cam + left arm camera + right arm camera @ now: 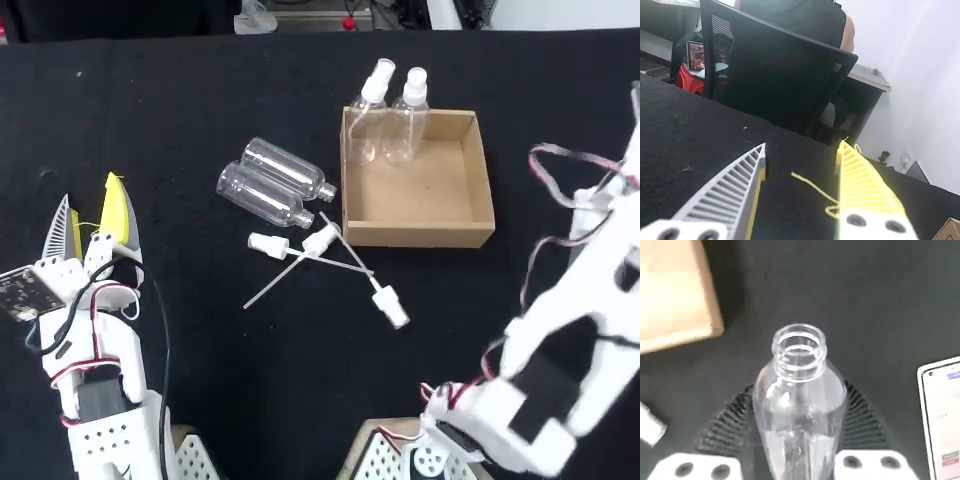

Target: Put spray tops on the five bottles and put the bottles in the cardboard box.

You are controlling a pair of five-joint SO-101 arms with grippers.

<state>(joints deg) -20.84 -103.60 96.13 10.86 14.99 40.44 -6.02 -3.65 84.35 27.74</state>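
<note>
My right gripper [800, 392] is clamped round an uncapped bottle [799, 347], its neck pointing away from my wrist, while the loose spray tops [322, 240] lie on the table [180, 120] beside the box [420, 236], toward my spread, empty left gripper [92, 215].

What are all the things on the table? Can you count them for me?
Table: one, black, under everything.
Cardboard box: one, brown, mid-table.
Capped bottles: two, clear, white tops, standing in the box's corner.
Open bottles: two, clear, lying together left of the box.
Spray tops: three, white, loose in front of the box.
Held bottle: one, clear, topless, in the right claw.
Left claw: white and yellow, open, empty, table's left side.
Right claw: black, shut on the held bottle.
</note>
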